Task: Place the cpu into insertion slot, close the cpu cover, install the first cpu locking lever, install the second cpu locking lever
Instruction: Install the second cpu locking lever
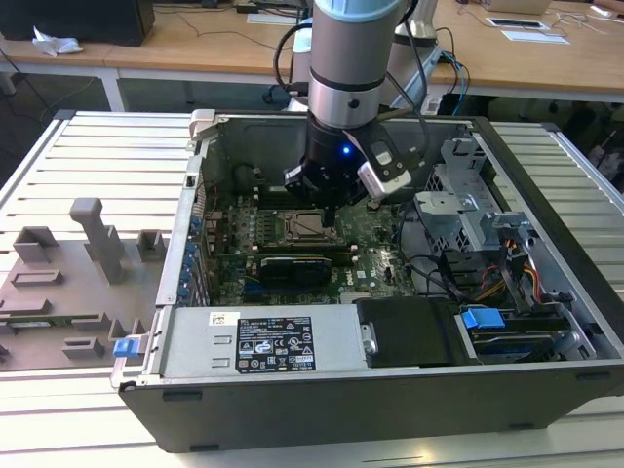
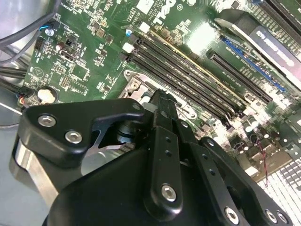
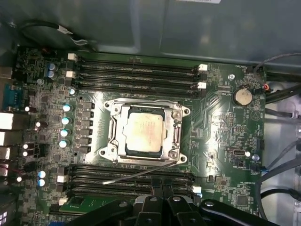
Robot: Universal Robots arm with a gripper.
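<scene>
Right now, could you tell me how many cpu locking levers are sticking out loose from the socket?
1: a thin locking lever angles out from the insertion slot's edge across the memory slots. Another may lie latched, unseen.

A pale slatted desk [image 1: 107,146] carries everything here. An open computer case [image 1: 390,390] lies flat on it, taking up most of the surface toward the exterior view's right. Just beside the case, on the exterior view's left, rests a grey fixture plate [image 1: 58,292] with raised blocks and posts.
</scene>
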